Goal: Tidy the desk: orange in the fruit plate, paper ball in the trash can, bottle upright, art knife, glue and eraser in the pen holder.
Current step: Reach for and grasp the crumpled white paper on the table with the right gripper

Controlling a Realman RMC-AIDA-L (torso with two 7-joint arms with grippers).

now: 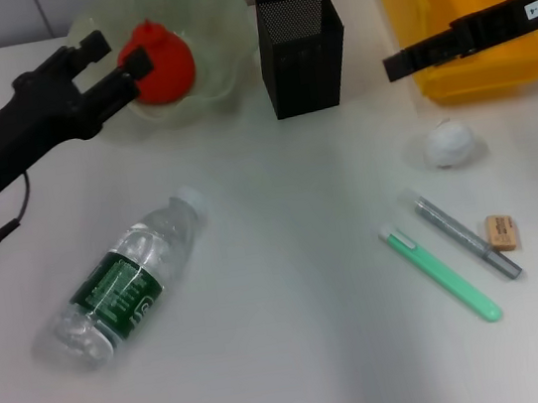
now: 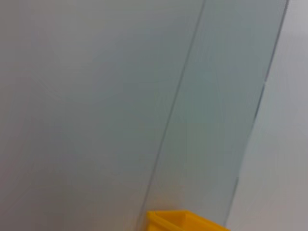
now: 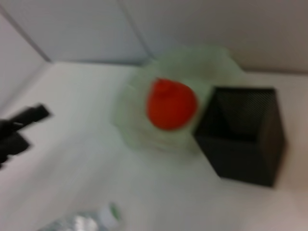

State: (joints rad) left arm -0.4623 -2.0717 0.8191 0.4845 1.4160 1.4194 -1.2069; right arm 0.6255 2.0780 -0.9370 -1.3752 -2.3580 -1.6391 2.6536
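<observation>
Green-labelled bottle (image 1: 126, 287), writing unreadable, lies flat; left claw (image 1: 119, 62) released beside orange (image 1: 161, 61)

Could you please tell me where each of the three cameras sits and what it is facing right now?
Head view: looks down on the desk; left gripper at the orange in the fruit plate, right gripper before the trash can.
Left wrist view: faces a wall panel; trash can corner shows, no fingers.
Right wrist view: faces orange, fruit plate, pen holder; left gripper far off.
Shared: head and right wrist views both show orange, plate, holder.
</observation>
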